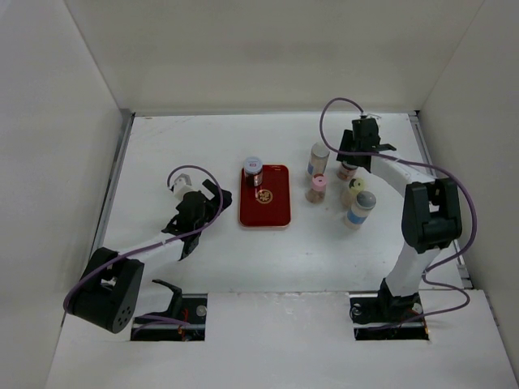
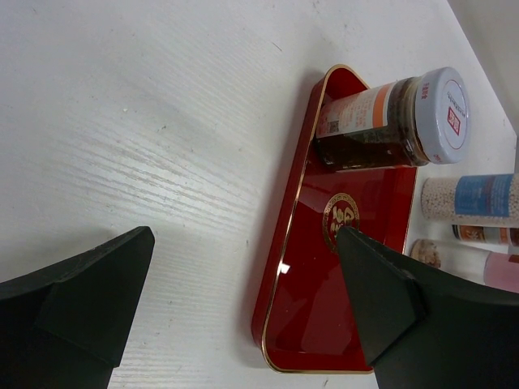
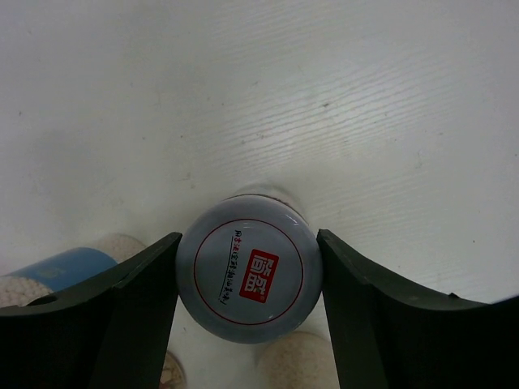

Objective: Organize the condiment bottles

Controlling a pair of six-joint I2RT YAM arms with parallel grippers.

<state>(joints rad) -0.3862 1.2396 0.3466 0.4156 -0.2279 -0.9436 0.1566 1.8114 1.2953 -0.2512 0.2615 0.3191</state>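
Left claw (image 2: 243,235) hangs released and empty, its two dark fingers spread wide above the bare table (image 1: 162,162). Just off its right finger lies the red tray (image 1: 276,212). The tray's long side runs away from the claw, and it has a gold rim and a gold emblem at its middle. At the tray's far end, ahead of the claw and past that same finger, stands the dark-filled jar (image 2: 389,121). The top view shows it upright, long axis vertical, its grey cap upward with a red mark on it. An orange-and-white label wraps its side.

Farther right, between the two claws, the blue-labelled jar (image 1: 319,160) and the pink-capped jar (image 1: 317,188) stand upright on the table. They are near each other, the pink one closer to the arm bases. Both are just left of the right claw.

Right claw (image 3: 247,243) slants down and is clenched on the gripped jar (image 3: 249,271). Both fingers press the sides of its round grey cap. The cap faces the wrist camera and shows a red square mark inside a thin red ring. That jar is upright, long axis vertical; whether its foot rests on the table I cannot tell. On the claw's near side stand the cream-capped jar (image 1: 351,191) and the grey-capped jar (image 1: 361,208) with a blue label. Both are upright and close together, the grey-capped one closest to the bases.
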